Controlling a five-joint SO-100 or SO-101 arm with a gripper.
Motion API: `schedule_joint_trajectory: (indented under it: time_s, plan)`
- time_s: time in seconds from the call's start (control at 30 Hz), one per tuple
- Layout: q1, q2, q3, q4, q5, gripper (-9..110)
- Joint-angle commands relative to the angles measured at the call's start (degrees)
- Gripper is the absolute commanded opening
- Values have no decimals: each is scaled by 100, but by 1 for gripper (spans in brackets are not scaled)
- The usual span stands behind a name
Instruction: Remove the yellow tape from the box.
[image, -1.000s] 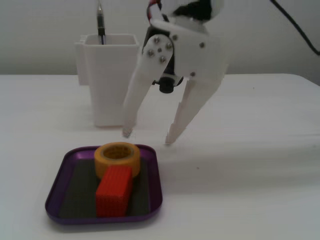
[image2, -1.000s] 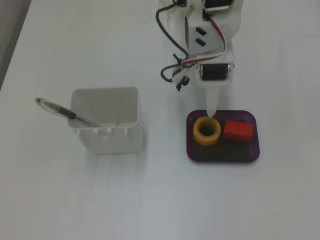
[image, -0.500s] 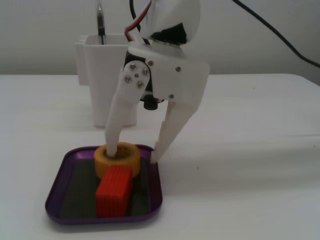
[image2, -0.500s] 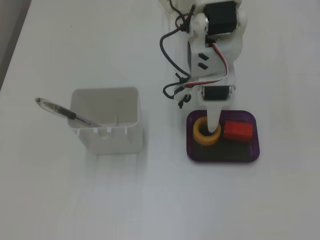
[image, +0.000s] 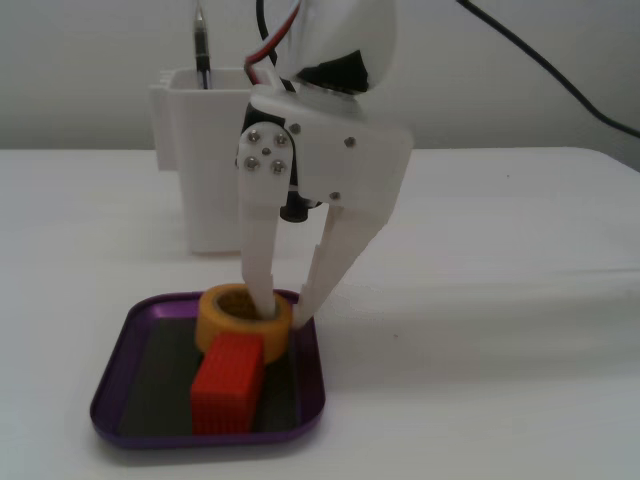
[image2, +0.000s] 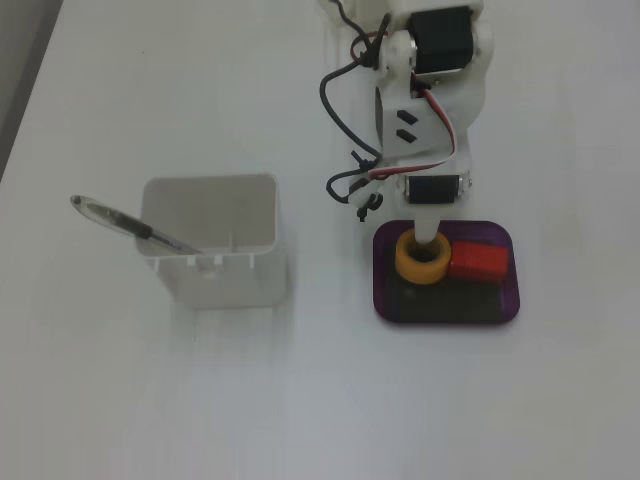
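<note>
The yellow tape (image: 225, 322) lies flat in the far part of the purple box (image: 110, 400), touching the red ribbed block (image: 228, 385) in front of it. My white gripper (image: 285, 310) reaches down from above. One finger is inside the roll's hole and the other is outside its right wall, so the jaws pinch that wall. The roll still rests on the box's dark floor. In the fixed view from above, the tape (image2: 408, 264) sits at the box's (image2: 383, 300) upper left, the block (image2: 478, 261) to its right, and the gripper (image2: 428, 242) comes in from the top.
A tall white container (image: 200, 150) stands behind the box and arm; from above it is left of the box (image2: 215, 250), with a pen (image2: 130, 228) leaning out. Black cables (image2: 340, 90) hang by the arm. The table is white.
</note>
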Motion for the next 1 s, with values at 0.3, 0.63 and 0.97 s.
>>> schedule_joint_trajectory:
  time_s: [0.3, 0.63, 0.97]
  plan:
    - [18, 1230, -809, 598, 264, -1]
    - [149, 3076, 650, 1213, 149, -1]
    - [281, 3524, 2733, -1046, -343, 0]
